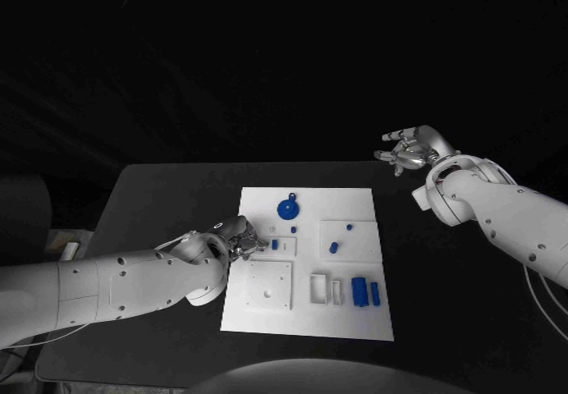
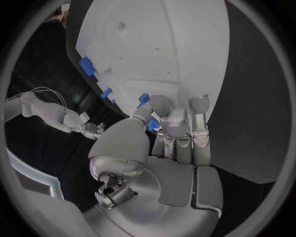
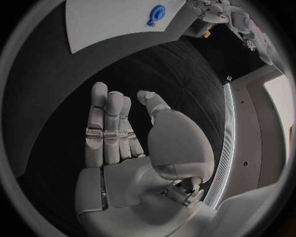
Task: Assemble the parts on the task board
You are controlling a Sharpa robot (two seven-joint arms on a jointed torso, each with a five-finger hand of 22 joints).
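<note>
Your task board (image 1: 310,263) lies flat in the middle of the black table (image 1: 154,197), with the blue parts spread across it. A round blue part (image 1: 289,208) with a short stem sits near the board's far edge, small blue pieces (image 1: 335,245) dot the middle, and two larger blue blocks (image 1: 366,291) stand side by side near the near edge, beside a white frame-shaped recess (image 1: 319,287).

Your left hand (image 1: 241,238) is at the board's left edge, fingers curled in close together. In the left wrist view the fingertips (image 2: 162,104) are just beside a small blue part (image 2: 145,100) on the board (image 2: 166,44), with the thumb alongside and a bit of blue showing between thumb and fingers. You cannot tell from these views whether the part is truly pinched or not. Two more blue pieces (image 2: 87,65) show along the board's edge, well beyond the fingertips.

Your right hand (image 1: 409,149) hovers off the board, past its far right corner, above the table. In the right wrist view its fingers (image 3: 106,123) are stretched out straight and side by side, the thumb (image 3: 153,103) set apart from them, and nothing lies in the palm. The round blue part (image 3: 156,13) is far beyond those fingertips.
</note>
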